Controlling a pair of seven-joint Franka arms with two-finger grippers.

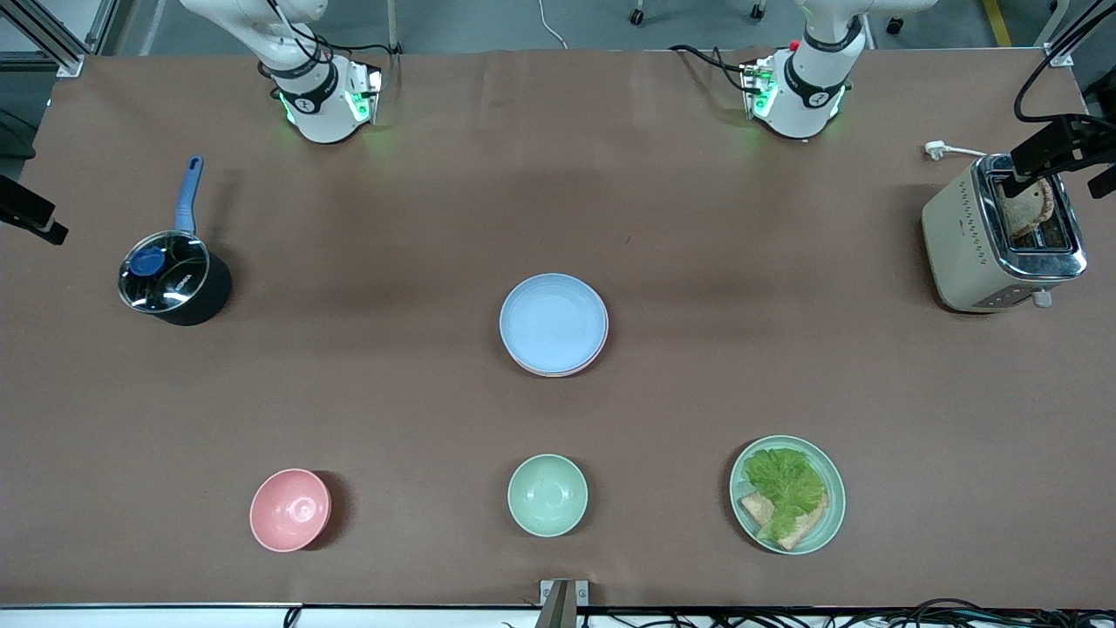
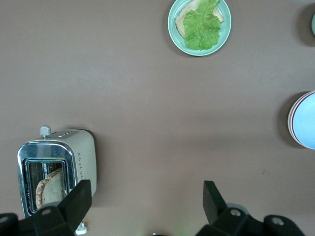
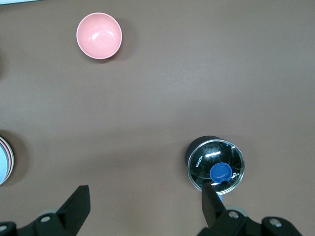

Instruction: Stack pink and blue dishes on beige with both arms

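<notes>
Lying stacked mid-table, blue plate [image 1: 553, 321] well apart from both open grippers.

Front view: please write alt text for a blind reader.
A blue plate tops a stack mid-table, a pink rim under it. Nearer the camera: pink bowl, green bowl, lettuce plate. Both arms reach out from their bases.

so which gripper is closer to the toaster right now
Left. The left gripper hangs open above bare table right beside the toaster. The right gripper, also open, hangs by the lidded pot at the right arm's end.
</notes>
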